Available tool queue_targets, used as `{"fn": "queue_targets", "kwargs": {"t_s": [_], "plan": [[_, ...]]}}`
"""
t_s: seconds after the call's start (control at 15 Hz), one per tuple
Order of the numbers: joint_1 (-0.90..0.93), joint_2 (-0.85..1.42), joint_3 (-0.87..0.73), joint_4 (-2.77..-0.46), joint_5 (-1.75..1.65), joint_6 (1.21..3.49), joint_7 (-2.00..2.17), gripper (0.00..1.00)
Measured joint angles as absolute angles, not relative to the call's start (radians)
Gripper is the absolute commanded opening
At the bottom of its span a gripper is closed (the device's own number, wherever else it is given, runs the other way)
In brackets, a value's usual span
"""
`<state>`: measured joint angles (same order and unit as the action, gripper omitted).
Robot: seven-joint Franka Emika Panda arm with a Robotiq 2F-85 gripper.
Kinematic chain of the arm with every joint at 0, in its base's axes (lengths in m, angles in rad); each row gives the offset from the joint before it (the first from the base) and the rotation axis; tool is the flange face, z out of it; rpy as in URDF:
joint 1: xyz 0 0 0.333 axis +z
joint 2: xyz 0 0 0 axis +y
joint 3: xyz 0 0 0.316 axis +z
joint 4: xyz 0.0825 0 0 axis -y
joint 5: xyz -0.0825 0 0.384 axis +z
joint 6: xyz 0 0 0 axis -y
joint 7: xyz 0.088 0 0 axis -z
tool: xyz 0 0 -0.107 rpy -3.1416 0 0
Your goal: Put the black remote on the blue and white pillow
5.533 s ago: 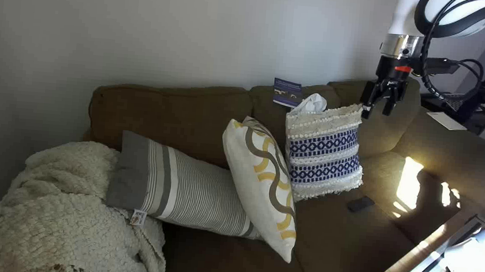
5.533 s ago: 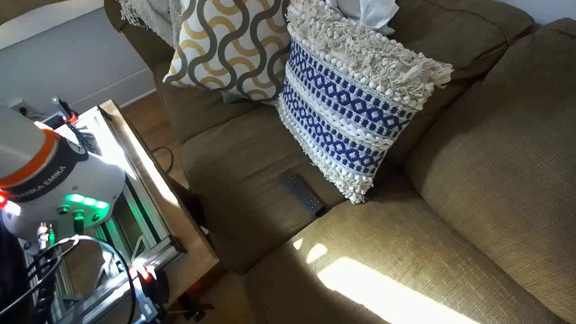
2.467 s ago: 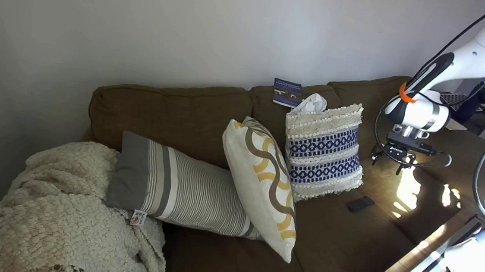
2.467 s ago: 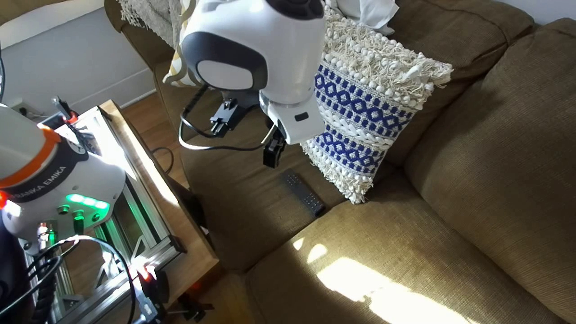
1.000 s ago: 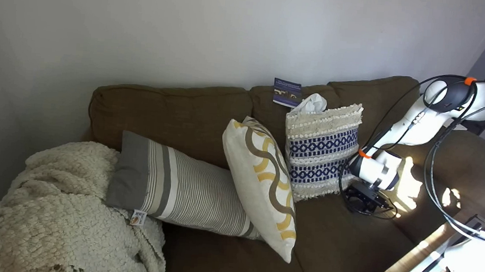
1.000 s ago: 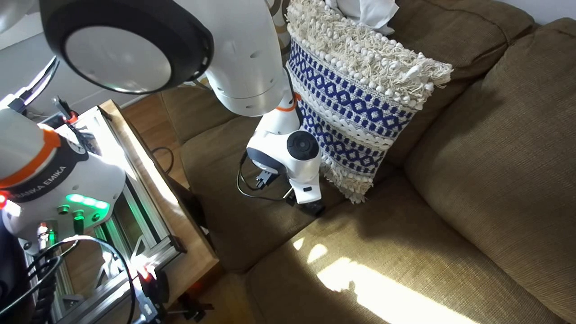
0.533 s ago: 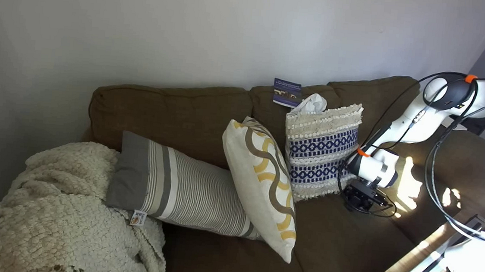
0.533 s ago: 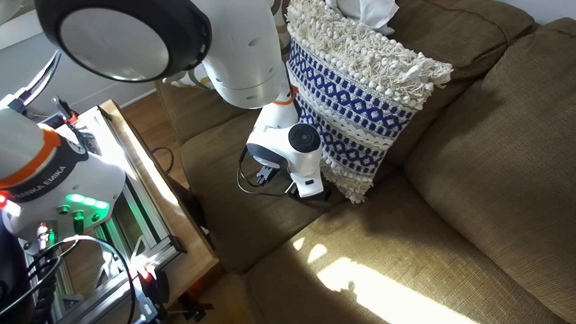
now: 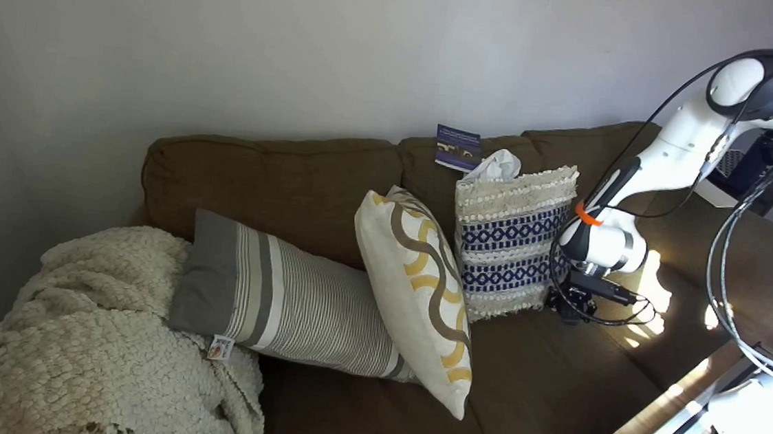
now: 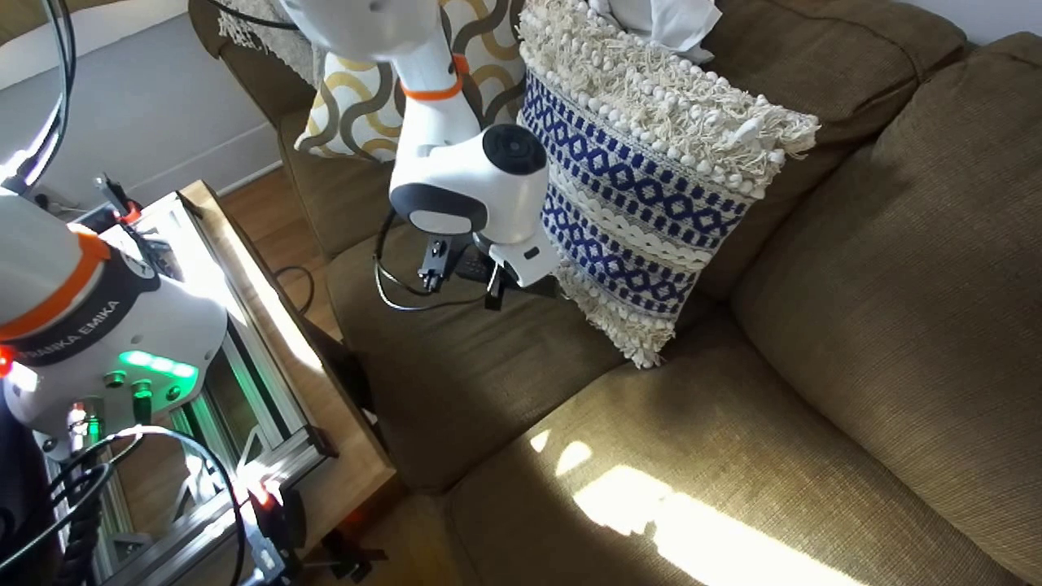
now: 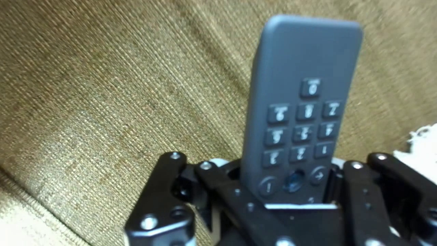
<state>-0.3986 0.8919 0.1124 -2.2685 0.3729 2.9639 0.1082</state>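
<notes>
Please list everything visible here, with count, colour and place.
Couch: one, brown, along the grey wall.
Black remote: one, black, held in the pincer.
Blue and white pillow: one, navy and cream, against the couch back.
Swirl pillow: one, cream with tan and yellow, between the other pillows.
Blanket: one, cream, at the couch's end.
Striped pillow: one, grey and white, beside the blanket.
Printed item: one, purple, on the couch back.
Crumpled item: one, white, behind the blue and white pillow.
Wooden table: one, brown, below the metal frame.
Background items: several, mostly dark, beyond the couch.
Arm: one, white, over the couch.
Cables: several, mostly black, around the arm.
Pincer: one, black, closed on the remote.
</notes>
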Motion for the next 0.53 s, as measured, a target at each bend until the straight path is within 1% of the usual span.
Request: {"fn": "queue_targets", "kwargs": {"t_s": [0.33, 0.53], "plan": [[-0.206, 0.590, 0.014, -2.357, 0.265, 2.740, 0.107, 0.00], [-0.174, 0.432, 0.008, -2.341, 0.256, 2.623, 0.106, 0.00]]}}
